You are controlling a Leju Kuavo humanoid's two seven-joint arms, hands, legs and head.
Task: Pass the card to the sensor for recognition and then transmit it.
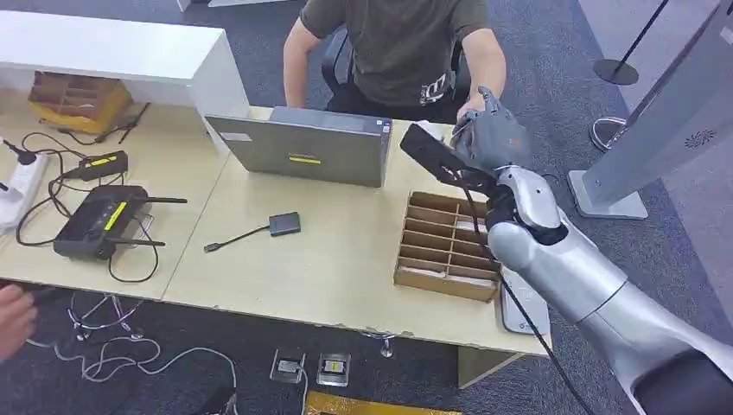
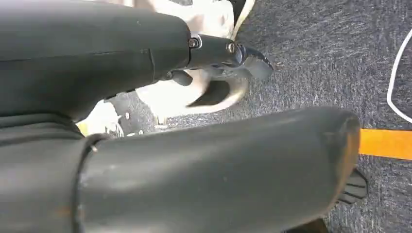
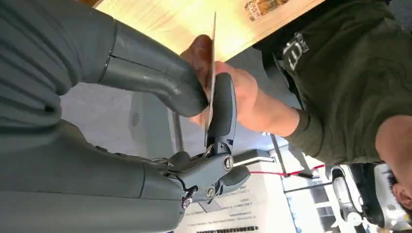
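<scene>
The wooden counter (image 1: 328,259) runs wide in front of the robot, and a person (image 1: 398,43) in a dark green shirt sits at its far side, within easy reach of a handover. Between them a grey laptop (image 1: 302,147) stands with its lid towards the robot, and nearer the robot's right a cardboard divider tray (image 1: 441,251) lies flat. A black router (image 1: 99,220) with its cables sits well off to the left, out of the way.

The silver right arm stretches up over the tray towards the person, and the right hand (image 1: 493,134) is raised at the counter's far edge. In the right wrist view its thumb and fingers (image 3: 221,111) pinch the card (image 3: 213,53) edge-on, so the thin plate stands free above the grip. The person's hand (image 3: 238,92) is right behind the card, touching it by the look of it, which suggests the passing-over step is under way and the robot need only let go.

The left hand hangs low; I cannot tell how its fingers lie.
</scene>
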